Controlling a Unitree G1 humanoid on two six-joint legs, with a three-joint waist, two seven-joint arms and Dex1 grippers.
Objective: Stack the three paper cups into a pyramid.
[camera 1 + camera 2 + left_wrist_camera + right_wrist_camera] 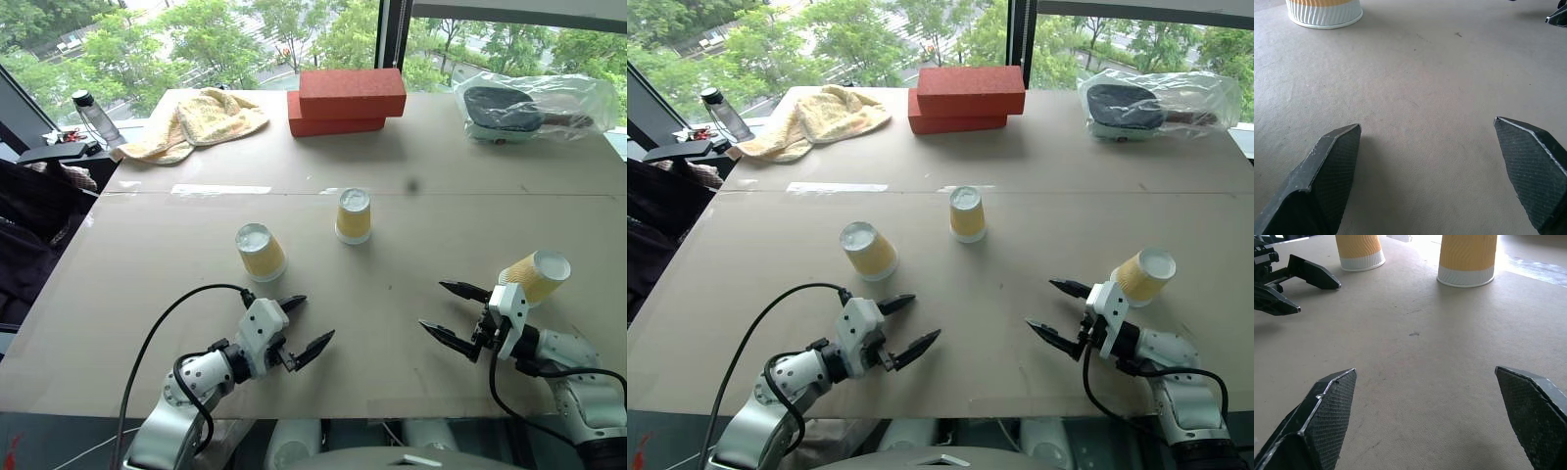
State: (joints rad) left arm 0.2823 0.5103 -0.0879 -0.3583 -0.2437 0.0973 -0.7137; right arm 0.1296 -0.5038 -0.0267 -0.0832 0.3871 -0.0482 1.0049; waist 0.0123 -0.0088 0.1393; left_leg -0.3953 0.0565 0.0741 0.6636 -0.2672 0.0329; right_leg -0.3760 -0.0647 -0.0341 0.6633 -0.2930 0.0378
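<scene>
Left eye view shows three cups standing upside down, white bases up, on the brown desk (147, 294), none yet touching another, so the pyramid is not begun. The left tool (299, 326) hovers low over the desk with its two black fingers spread wide and nothing between them; the left cup (261, 252) stands just ahead of it and a little to its outer side, near enough that, by my reading, a short reach forward would bring the fingers around it. The middle cup (353, 215) stands farther off, ahead of both tools and between them, well apart from the left cup; these two look like the likely bottom row, though they would have to be brought side by side first. The right tool (453, 313) is likewise spread wide and empty, pointing inward toward the left one. The right cup (535, 275) stands just behind it, beside the wrist on its outer side, so the fingers point away from it and the arm would have to draw back or turn to reach it. Both tools facing each other over the bare middle of the desk suggests a ready pose, with the open space between them kept free for building. At the far edge, well beyond either tool, lie a towel (196, 122), two red bricks (348, 100) and a plastic bag (534, 106), clear of the work.
</scene>
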